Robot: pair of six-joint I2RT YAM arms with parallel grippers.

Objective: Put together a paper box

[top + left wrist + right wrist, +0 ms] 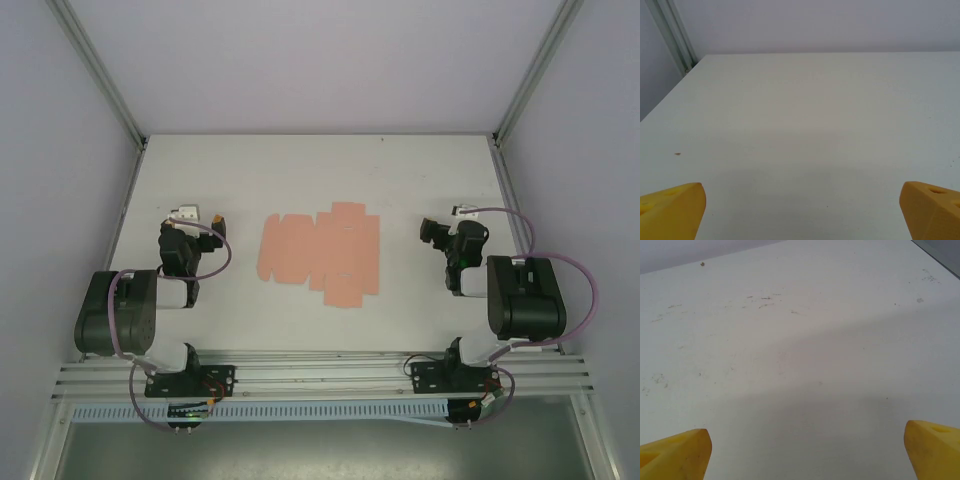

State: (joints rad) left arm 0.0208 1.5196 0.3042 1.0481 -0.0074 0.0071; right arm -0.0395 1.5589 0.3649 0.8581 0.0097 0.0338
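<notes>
The paper box [322, 254] is a flat salmon-pink die-cut sheet with tabs and flaps, lying in the middle of the white table. My left gripper [198, 218] rests to the sheet's left, well apart from it. My right gripper [446, 224] rests to its right, also apart. In the left wrist view the yellow fingertips [671, 210] stand wide apart over bare table, so the left gripper [802, 212] is open and empty. The right wrist view shows yellow fingertips [675, 455] equally spread, the right gripper [807, 452] open with nothing between them.
The white table [320, 170] is boxed in by pale walls at the back and sides, with metal frame posts [100, 75] at the corners. An aluminium rail [320, 375] carrying the arm bases runs along the near edge.
</notes>
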